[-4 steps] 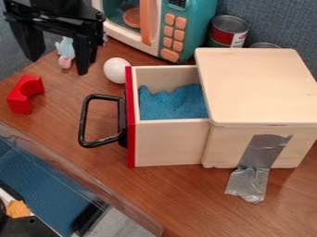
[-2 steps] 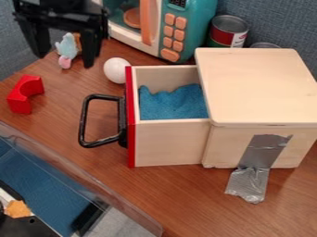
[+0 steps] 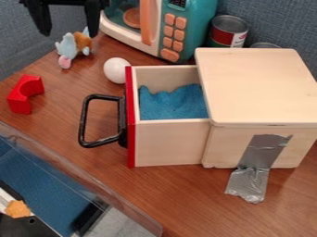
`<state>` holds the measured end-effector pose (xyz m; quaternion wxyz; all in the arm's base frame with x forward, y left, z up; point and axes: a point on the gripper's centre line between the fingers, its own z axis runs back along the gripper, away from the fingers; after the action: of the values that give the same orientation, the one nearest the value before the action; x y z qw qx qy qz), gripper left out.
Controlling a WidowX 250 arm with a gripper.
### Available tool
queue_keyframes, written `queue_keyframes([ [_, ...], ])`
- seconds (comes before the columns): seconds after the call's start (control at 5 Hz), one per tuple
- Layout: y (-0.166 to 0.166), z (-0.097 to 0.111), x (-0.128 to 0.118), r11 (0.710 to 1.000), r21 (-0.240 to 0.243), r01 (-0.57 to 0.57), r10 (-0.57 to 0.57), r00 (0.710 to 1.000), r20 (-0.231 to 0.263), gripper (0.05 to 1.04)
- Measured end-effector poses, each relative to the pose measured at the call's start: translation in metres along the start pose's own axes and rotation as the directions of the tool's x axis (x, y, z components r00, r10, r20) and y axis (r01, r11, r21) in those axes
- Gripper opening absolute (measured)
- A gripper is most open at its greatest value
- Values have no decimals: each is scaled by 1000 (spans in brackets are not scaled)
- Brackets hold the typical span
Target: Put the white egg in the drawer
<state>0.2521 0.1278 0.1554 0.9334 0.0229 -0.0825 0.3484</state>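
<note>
Egg beside red edge of open drawer, spread tool well apart

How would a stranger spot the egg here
Start at the wooden box and follow its open drawer out to the red front. The white egg sits by that front's far end, smooth and plain, unlike the pastel toy and red arch block farther left in view.

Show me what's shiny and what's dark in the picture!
In the camera view, light glints on the crumpled silver tape; the can has a shiny metal top; the white egg looks bright; the pincer looks almost black.
</note>
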Motion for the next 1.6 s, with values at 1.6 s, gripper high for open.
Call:
queue_keyframes([
  [1.6,-60,-97,68,893,-20,-450,450,891,59,1000],
])
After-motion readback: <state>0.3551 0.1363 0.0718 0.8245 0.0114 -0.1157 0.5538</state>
